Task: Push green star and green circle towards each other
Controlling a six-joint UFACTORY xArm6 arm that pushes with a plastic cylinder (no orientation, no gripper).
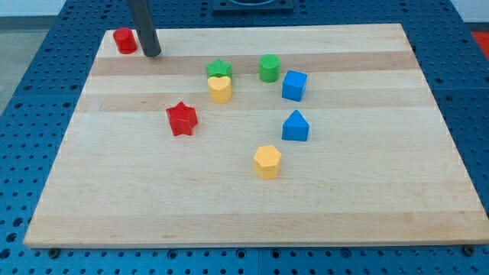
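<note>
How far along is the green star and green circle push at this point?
Done: little that shows. The green star and green circle sit in one row near the view's top with a clear gap between them. In hand: my tip rests at the top left beside the red cylinder, touching neither green block. Left: the whole push together; the yellow heart sits against the star's near side.

I can read no text, label, brand, number or sign anywhere here, neither on the worktop (252,206) nor on any block.
</note>
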